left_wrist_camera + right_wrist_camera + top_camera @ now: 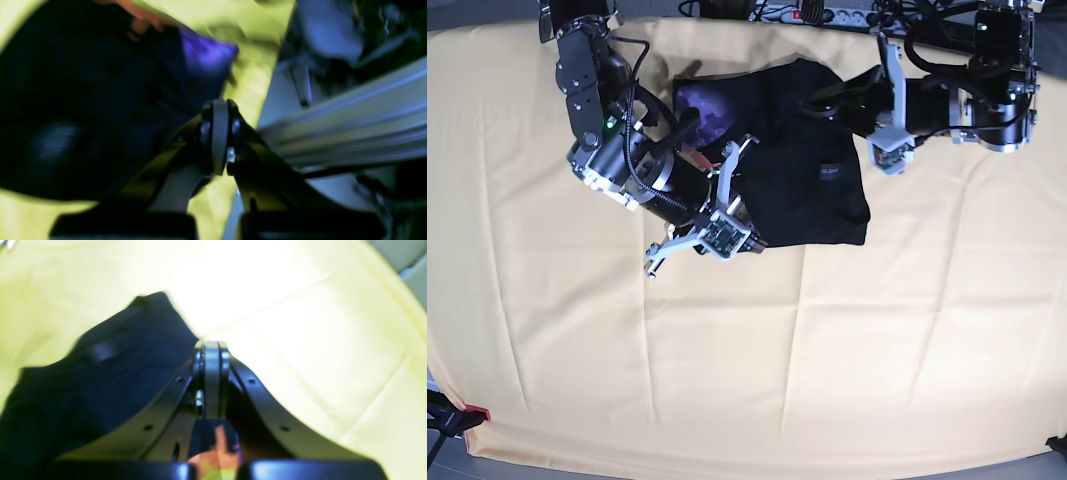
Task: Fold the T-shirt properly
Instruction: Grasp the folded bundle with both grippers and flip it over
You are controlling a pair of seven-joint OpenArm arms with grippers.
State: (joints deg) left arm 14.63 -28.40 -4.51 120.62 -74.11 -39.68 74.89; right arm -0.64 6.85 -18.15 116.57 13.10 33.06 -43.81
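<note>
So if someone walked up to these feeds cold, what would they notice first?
Probably the black T-shirt, lying folded at the far middle of the cream-yellow table cloth, with a patch of purple print showing at its left edge in the base view. Next, both arms raised well above it: the right gripper over the near-left hem and the left gripper by the far edge, each with jaws shut.

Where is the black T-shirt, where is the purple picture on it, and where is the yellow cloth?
T-shirt [827, 200]: base view, on its plain black middle.
Purple picture [707, 108]: base view, on the print beside the arm on the left.
Yellow cloth [847, 360]: base view, on a bare stretch below the T-shirt.
</note>
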